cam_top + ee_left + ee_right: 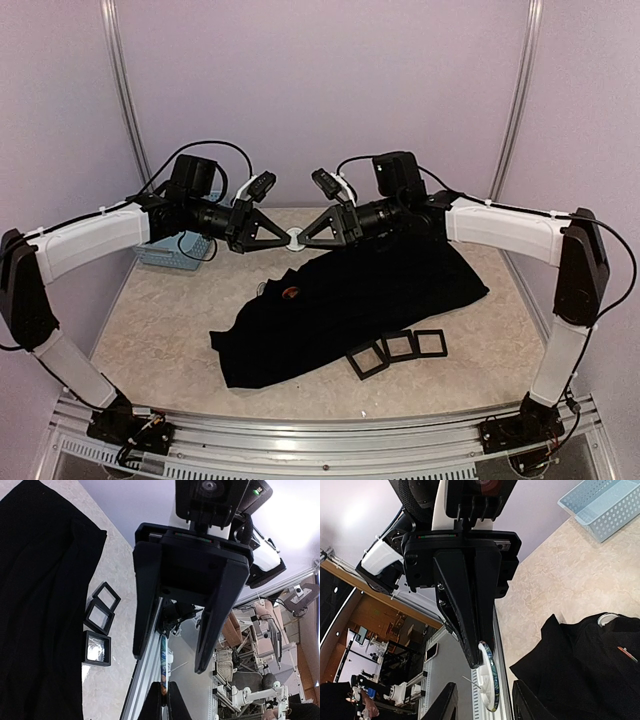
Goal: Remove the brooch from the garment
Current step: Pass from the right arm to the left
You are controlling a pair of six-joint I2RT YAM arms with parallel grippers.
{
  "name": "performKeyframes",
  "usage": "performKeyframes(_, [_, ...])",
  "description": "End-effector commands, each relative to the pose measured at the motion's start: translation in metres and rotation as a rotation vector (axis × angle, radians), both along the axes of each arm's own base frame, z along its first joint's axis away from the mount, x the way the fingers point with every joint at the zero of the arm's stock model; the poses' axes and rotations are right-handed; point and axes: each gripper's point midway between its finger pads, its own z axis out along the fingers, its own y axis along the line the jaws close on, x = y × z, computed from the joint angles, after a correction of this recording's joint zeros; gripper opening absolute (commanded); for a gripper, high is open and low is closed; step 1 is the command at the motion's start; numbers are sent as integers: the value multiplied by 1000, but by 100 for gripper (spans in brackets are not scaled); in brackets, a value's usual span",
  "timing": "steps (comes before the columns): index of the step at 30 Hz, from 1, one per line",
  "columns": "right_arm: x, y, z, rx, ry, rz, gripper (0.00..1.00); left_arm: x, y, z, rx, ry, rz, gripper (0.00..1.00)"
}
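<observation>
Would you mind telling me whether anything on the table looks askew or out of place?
Only small things: one black frame sits turned out of line with the other two, and the garment lies rumpled with a small reddish thing on it.

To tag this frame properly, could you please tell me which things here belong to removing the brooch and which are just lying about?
For the job:
brooch, gripped by the shut left gripper
black garment
right gripper, open

Lying about:
light-blue basket
three black square frames
</observation>
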Motion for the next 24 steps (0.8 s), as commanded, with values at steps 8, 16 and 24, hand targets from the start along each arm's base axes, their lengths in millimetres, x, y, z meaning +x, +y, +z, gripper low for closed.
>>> performKeyframes(8, [-1,-5,21,54,-93,-132,57,9,14,24,-71,-15,83,0])
performKeyframes(16, [-5,6,22,102,-69,-126,58,7,16,25,-80,6,78,0])
performKeyframes(24, [-7,11,17,98,-57,-105,51,7,15,26,-84,3,74,0])
